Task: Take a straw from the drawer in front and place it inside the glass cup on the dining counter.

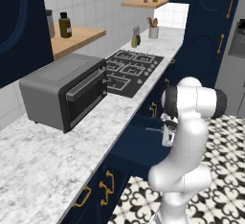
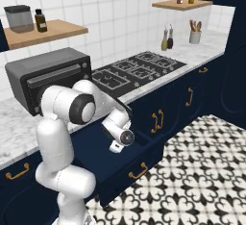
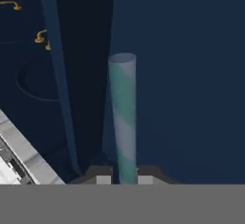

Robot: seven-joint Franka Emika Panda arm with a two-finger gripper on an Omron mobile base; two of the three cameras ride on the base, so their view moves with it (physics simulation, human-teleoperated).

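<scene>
The navy drawer [image 1: 136, 144] stands pulled out under the marble worktop, and my hand reaches down into it. In the hand view the straw [image 3: 123, 117], striped pale grey-white and green, rises straight up from between my fingertips against the drawer's dark inside [image 3: 191, 98]. My gripper [image 3: 124, 179] is shut on the straw's lower end. From the base views, the gripper [image 1: 167, 136] [image 2: 115, 147] hangs low over the open drawer [image 2: 139, 164], and the left one shows the straw as a thin pale line. The glass cup and the dining counter are out of view.
A grey toaster oven [image 1: 64, 91] and a black hob [image 1: 131, 70] sit on the marble worktop [image 1: 43, 170] above the drawer. Navy cabinet doors with gold handles [image 2: 156, 120] line the front. Patterned floor tiles [image 2: 192, 171] lie to the right.
</scene>
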